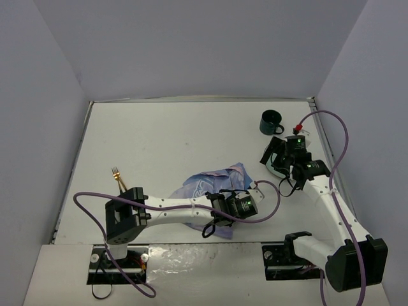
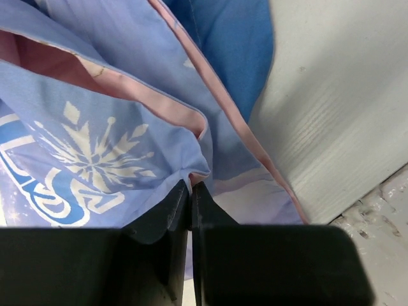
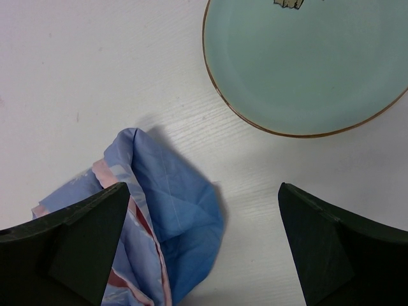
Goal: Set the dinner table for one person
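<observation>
Your L gripper (image 2: 191,186) is clenched tight on a fold of the blue snowflake cloth (image 2: 95,153). The jaws meet w/ no gap, and the pink-hemmed edge of the fabric is pinched right at their tips. From the top cam, the L arm reaches across the near part of the dinner table (image 1: 172,134), and the cloth sits crumpled near the middle of the near edge, partly under that wrist. In the L wrist view, bare tabletop shows to the right of the fabric, w/ the table's edge in the bottom right corner.

Your R gripper (image 3: 204,188) is released, jaws spread wide w/ nothing between them. Its dark fingers (image 3: 83,242) frame the lower corners of the wrist view. One blue corner of the cloth lies just beside the left-hand finger; can't tell if it touches. A pale teal plate (image 3: 306,64) w/ a gold rim lies flat on the table ahead of the gripper, apart from the cloth, near the right edge.

Also on the table: a dark green mug (image 1: 271,122) stands upright near the far right corner, and a gold fork (image 1: 116,177) lies near the left edge, by the L arm's base.
</observation>
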Robot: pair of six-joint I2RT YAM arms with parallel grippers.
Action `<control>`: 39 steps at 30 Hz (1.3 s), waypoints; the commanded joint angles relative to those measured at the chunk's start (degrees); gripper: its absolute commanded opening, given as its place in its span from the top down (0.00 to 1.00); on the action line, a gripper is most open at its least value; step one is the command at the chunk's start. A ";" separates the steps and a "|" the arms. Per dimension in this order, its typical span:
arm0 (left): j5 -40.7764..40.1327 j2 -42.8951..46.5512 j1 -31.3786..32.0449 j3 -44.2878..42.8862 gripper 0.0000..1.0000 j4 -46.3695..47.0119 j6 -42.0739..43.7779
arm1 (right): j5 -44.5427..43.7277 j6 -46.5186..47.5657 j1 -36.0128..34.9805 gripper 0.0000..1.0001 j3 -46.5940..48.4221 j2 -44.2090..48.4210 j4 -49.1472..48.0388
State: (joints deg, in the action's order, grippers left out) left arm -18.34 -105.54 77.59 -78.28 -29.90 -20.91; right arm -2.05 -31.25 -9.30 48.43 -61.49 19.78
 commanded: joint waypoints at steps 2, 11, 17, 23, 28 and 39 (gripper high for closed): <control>-4.05 7.09 -2.98 -3.77 1.00 -2.36 1.87 | 6.64 1.66 0.03 0.01 -2.19 -0.10 -3.54; -5.57 17.09 -21.00 -6.00 1.00 -8.07 5.33 | 7.88 0.15 -8.05 0.04 -5.27 -1.43 -6.40; -4.37 18.19 -37.82 -6.78 1.00 -7.37 5.06 | 7.52 -3.49 -14.62 0.07 -7.31 -3.18 -9.86; -1.03 16.05 -48.03 -7.61 1.00 -6.18 2.60 | 6.72 -6.38 -21.26 0.12 -8.09 -4.09 -11.11; 3.99 12.60 -54.29 -8.07 1.00 -3.64 0.94 | 4.32 -11.43 -29.80 0.12 -10.72 -7.16 -13.87; 7.13 9.81 -59.07 -9.33 1.00 -2.68 0.07 | 3.67 -17.16 -41.35 0.17 -9.81 -19.12 -21.71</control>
State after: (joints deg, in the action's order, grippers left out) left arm -12.38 -97.80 20.38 -84.30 -35.49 -19.64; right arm 3.25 -45.10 -46.84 36.17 -77.48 2.04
